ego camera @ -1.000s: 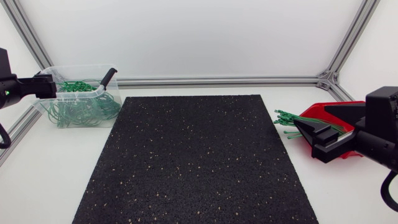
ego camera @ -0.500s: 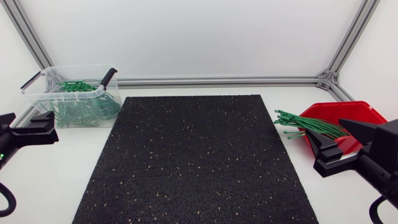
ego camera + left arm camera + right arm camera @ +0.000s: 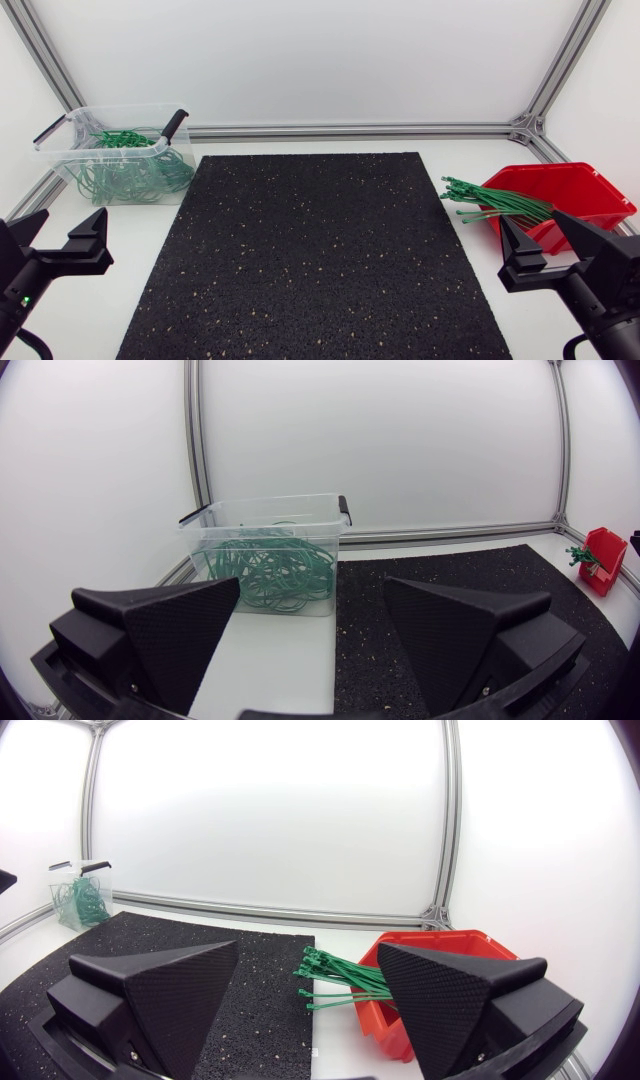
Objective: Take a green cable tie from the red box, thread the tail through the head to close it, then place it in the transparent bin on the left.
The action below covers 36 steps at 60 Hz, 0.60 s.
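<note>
The red box (image 3: 585, 195) stands at the right of the table, and a bundle of straight green cable ties (image 3: 495, 203) sticks out of it over the white tabletop. At the back left, the transparent bin (image 3: 110, 148) holds several looped green ties (image 3: 130, 175). My left gripper (image 3: 58, 242) is high over the table at the front left, well short of the bin, open and empty. My right gripper (image 3: 552, 252) is at the front right, just in front of the red box, open and empty. In the right wrist view the ties (image 3: 340, 982) and red box (image 3: 440, 945) lie ahead of the open gripper (image 3: 308, 995). In the left wrist view the bin (image 3: 265, 510) is ahead of the gripper (image 3: 312, 630).
A black speckled mat (image 3: 315, 255) covers the middle of the table between bin and box. Aluminium frame rails (image 3: 350, 130) run along the back edge and up the corners. White tabletop borders the mat on both sides.
Both arms have drawn back toward the front edge. The left gripper left the bin and the right gripper left the red box, both still open and empty.
</note>
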Tool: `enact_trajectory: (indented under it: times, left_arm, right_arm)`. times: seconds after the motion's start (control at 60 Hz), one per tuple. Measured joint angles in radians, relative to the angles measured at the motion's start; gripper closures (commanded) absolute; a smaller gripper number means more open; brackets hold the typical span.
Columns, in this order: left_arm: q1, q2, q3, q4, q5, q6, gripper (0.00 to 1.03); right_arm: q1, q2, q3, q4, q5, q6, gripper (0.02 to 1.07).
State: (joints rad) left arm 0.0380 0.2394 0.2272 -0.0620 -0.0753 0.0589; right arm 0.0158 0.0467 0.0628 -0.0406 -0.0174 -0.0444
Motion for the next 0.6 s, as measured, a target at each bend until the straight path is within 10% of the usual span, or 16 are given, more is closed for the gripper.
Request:
enact_trajectory:
  times: [0.6]
  left_arm:
    - [-0.033, -0.233, -0.185, 0.068, 0.068, -0.038, 0.03]
  right_arm:
    - [-0.011, -0.041, -0.039, 0.024, 0.015, 0.019, 0.06]
